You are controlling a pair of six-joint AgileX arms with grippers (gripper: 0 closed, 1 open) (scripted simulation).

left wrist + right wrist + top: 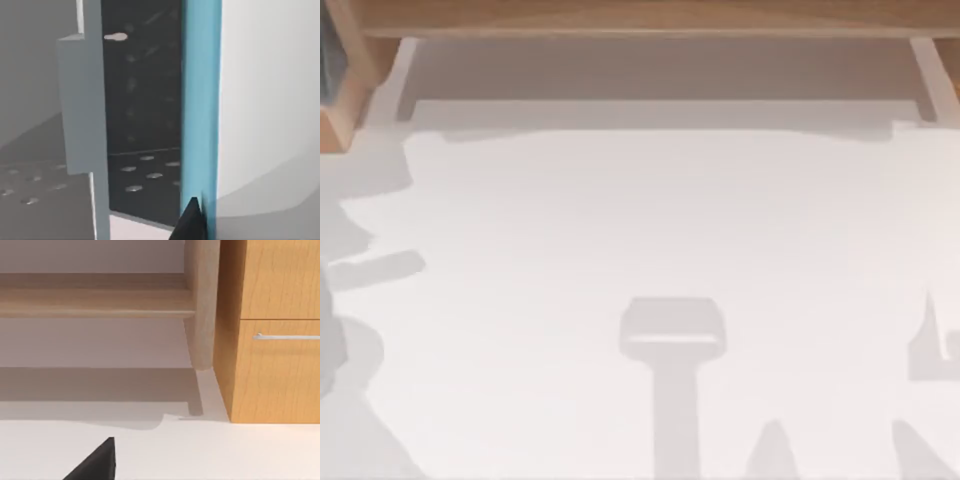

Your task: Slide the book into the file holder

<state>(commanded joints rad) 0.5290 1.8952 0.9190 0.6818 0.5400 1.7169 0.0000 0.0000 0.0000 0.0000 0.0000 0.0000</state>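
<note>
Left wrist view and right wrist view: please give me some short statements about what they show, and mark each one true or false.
1. In the left wrist view, a blue upright book edge stands beside a dark perforated file holder. True.
2. The grey holder wall is lying flat on the table. False: it stands upright.
3. In the right wrist view, a light wooden cabinet has a silver drawer handle. True.
4. The cabinet's drawer is pulled wide open. False: its front sits flush with the cabinet.
5. In the top view, the white table carries a red book in its middle. False: there are just grey shadows on it.
</note>
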